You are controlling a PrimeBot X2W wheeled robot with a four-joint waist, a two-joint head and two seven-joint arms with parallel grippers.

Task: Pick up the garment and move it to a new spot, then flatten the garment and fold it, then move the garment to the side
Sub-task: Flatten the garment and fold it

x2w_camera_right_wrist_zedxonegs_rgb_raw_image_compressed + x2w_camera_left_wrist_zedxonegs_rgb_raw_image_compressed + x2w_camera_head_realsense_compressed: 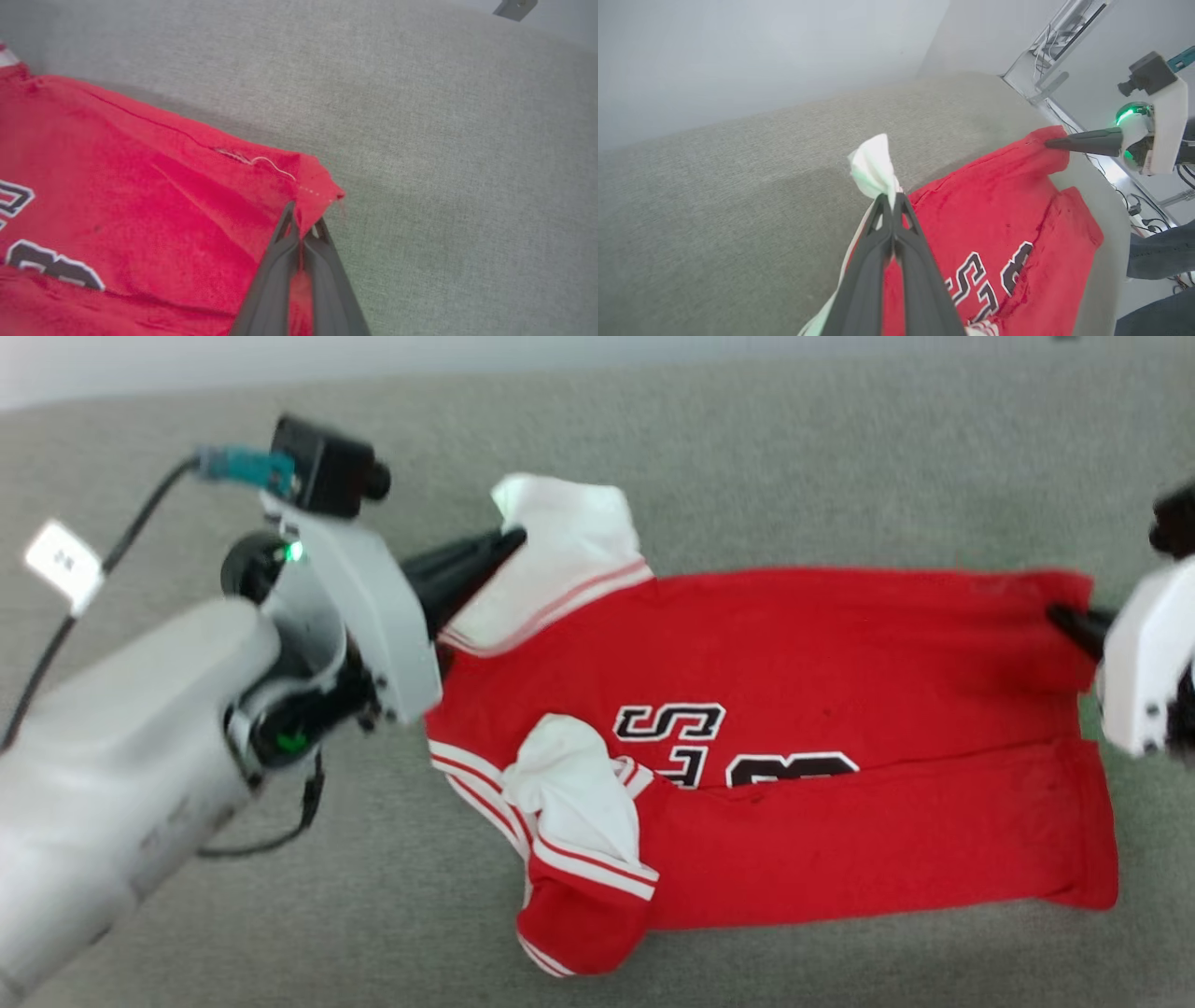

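Observation:
The garment [822, 653], a red jersey T-shirt with white sleeves and black lettering, lies spread across the grey cloth surface, its near half folded up over the print. My left gripper [512, 538] is shut on the far white sleeve [873, 168], pinching it at the tips [892, 198]. My right gripper [1060, 614] is shut on the garment's far hem corner [317, 186], the red cloth pinched between its fingers [306, 224]. The other white sleeve [574, 784] lies bunched on the near side.
A grey fabric-covered surface [747, 448] stretches all around the garment. Beyond its right end stand a pale frame with cables [1059, 42] and a person's legs in dark trousers [1162, 252].

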